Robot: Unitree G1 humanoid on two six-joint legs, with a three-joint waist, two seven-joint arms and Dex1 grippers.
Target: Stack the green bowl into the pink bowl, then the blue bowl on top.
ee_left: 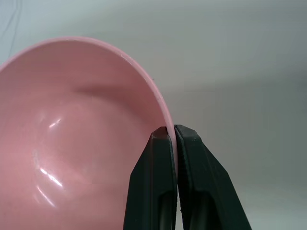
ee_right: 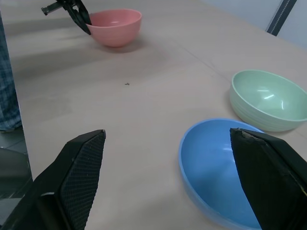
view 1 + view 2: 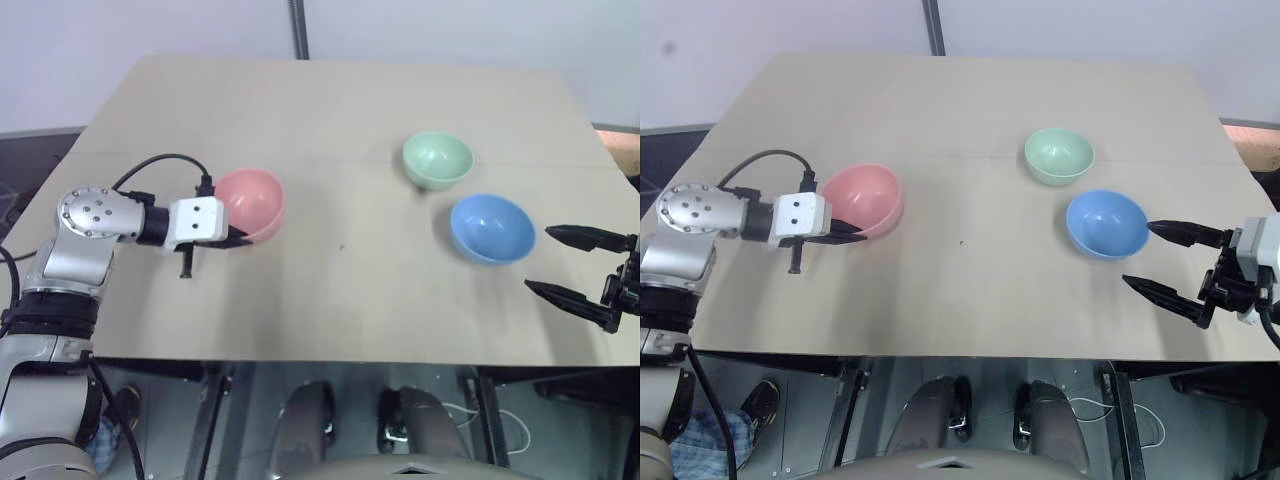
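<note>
Table point(image 3: 330, 290): flat, matte, pale beige wood-look top with a faint seam running across it behind the bowls; a tiny dark speck lies near its middle.
Pink bowl point(image 3: 252, 203): round, smooth, glossy salmon plastic or ceramic with soft highlights inside; it sits on the robot's left side of the table, tipped a little with its near-left rim lowered, well apart from the other two.
Green bowl point(image 3: 437, 159): round, glossy pale mint, slightly the smallest, upright on the right half of the table, farther from the robot than the blue one.
Blue bowl point(image 3: 491, 227): round, glossy sky blue, thin rim, upright, just beside the green bowl and nearer the robot.
Left gripper point(image 1: 171, 132): two tapered black fingers pinched tight on the pink bowl's thin rim, one finger inside the bowl and one outside.
Left arm pose: silver elbow joint bent out to the left, white wrist block reaching toward the right, claw angled down onto the bowl's near-left edge; a black cable loops over the forearm.
Right gripper point(image 3: 563, 263): two pointed, textured black fingers spread wide with nothing between them, roughly level, aimed leftward at the blue bowl's right side; one fingertip is close to the rim, though contact cannot be told.
</note>
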